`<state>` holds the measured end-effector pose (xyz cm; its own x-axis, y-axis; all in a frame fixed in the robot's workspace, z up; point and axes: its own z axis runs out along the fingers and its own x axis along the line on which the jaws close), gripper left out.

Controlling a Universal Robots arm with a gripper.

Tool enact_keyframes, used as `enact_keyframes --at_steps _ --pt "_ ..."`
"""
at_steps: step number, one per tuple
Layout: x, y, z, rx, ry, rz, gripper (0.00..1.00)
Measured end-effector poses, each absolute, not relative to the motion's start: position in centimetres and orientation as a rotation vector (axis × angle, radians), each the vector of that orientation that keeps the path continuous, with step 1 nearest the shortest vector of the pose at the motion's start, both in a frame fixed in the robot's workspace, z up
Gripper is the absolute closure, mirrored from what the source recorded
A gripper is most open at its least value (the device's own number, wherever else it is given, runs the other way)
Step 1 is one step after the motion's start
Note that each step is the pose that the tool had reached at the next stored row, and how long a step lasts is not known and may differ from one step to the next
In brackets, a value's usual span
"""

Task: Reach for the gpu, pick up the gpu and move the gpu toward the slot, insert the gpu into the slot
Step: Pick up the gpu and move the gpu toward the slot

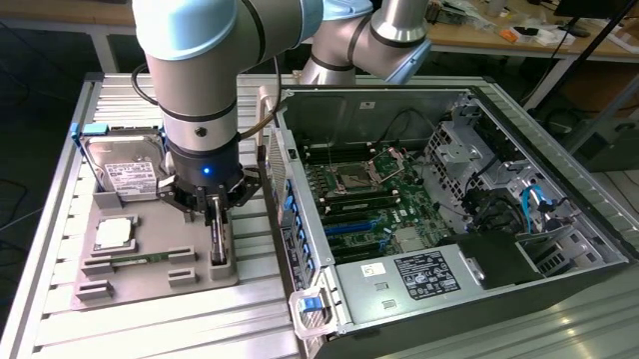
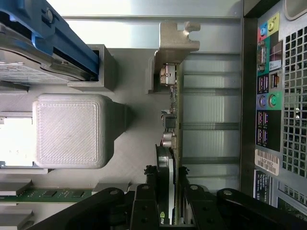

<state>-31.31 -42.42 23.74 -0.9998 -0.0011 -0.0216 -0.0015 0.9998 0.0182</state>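
The gpu (image 1: 220, 238) stands on its long edge at the holder tray's (image 1: 150, 290) side nearest the computer case. In the wrist view the gpu (image 2: 171, 120) appears edge-on, its silver metal end (image 2: 172, 45) far from the camera and the dark cooler near it. My gripper (image 1: 215, 213) is lowered straight onto the card. My gripper (image 2: 168, 179) has black fingers (image 2: 146, 196) pressed against both faces, shut on the card, which still rests in the holder. The blue expansion slots (image 1: 349, 224) lie on the motherboard inside the open case.
On the grey tray sit a silver hard drive (image 1: 125, 168), a square silver chip (image 1: 115, 233) and a green memory stick (image 1: 140, 259). The open computer case (image 1: 469, 97) stands close on the exterior view's right, its rear panel (image 2: 273, 96) beside the card. A grey block (image 2: 69, 129) rises nearby.
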Motion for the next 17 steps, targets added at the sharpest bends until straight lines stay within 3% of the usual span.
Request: enact_keyframes --at_steps 17 --pt "-31.31 -42.42 23.75 -0.002 3.120 0.028 0.73"
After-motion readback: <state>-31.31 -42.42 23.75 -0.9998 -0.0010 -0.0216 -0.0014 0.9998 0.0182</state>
